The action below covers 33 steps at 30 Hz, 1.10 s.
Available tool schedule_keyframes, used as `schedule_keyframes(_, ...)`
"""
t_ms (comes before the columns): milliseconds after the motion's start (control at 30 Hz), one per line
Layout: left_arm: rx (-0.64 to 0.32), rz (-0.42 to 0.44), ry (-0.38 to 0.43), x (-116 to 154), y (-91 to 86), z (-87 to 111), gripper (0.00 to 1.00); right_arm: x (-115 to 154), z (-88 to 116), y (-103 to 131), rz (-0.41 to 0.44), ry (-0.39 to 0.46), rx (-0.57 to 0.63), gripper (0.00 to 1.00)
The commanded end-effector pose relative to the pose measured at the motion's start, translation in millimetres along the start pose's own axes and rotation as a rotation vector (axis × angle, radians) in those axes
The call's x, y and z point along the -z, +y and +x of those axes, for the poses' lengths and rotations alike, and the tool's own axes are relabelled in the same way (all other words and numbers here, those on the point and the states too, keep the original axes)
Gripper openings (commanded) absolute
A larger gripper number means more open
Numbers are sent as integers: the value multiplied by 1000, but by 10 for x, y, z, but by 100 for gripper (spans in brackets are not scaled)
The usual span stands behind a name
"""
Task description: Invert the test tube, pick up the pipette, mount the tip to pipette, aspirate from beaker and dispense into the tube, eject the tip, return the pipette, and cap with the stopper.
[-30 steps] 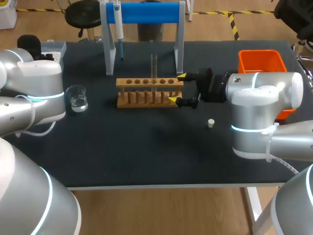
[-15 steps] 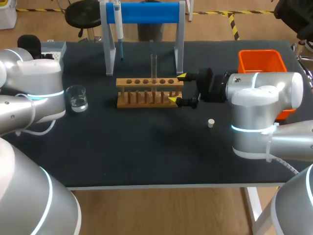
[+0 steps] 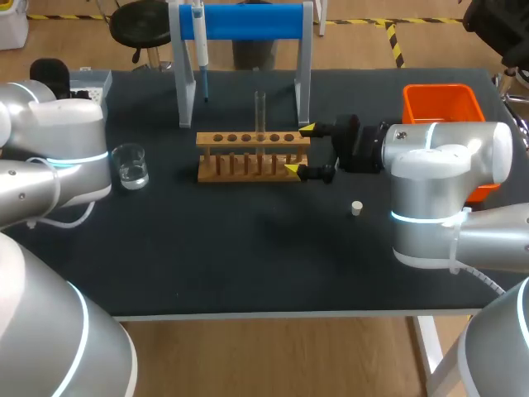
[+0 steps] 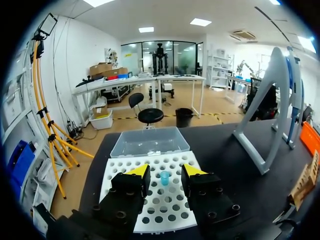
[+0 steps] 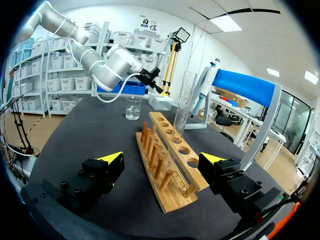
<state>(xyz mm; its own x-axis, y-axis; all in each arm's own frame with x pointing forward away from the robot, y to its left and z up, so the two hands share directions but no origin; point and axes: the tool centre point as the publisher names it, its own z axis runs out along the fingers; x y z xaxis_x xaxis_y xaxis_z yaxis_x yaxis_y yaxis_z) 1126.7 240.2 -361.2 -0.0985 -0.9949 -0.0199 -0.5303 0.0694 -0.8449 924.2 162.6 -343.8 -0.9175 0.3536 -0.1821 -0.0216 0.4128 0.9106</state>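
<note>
Straddling rack (image 3: 248, 139) end, right hand (image 3: 299, 150), gaps either side

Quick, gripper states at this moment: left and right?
Left gripper: open, holding nothing, above the tip rack.
Right gripper: open, holding nothing, one finger at either side of the wooden rack end.

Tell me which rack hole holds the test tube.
The third hole from the end by the right gripper: the test tube stands upright there; the other holes are empty.

Black table (image 3: 248, 265), orange bin (image 3: 442, 106) at right
</note>
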Motion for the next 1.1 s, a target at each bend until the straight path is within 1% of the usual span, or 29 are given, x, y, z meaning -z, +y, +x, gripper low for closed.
schedule_keyframes(33, -1, -3, 4, -32, -6, -8, 39, 5, 10, 0, 1, -3, 0, 100)
schedule_keyframes(500, -1, -8, 7, -50, 2, -4, 36, 5, 10, 0, 1, -3, 0, 100)
schedule_keyframes(633, 0, -10, 8, -58, 9, -8, 32, 5, 10, 0, 1, -3, 0, 100)
schedule_keyframes(667, 0, -11, 9, -58, 10, -8, 30, 5, 10, 0, 1, -3, 0, 100)
schedule_keyframes(700, 0, -11, 9, -59, 11, -9, 23, 5, 10, 0, 1, -3, 0, 100)
schedule_keyframes(733, 0, -11, 9, -60, 11, -9, 19, 5, 10, 0, 1, -3, 0, 100)
schedule_keyframes(1100, 0, -15, 9, -69, 23, -14, 18, 5, 10, 0, 1, -3, 0, 100)
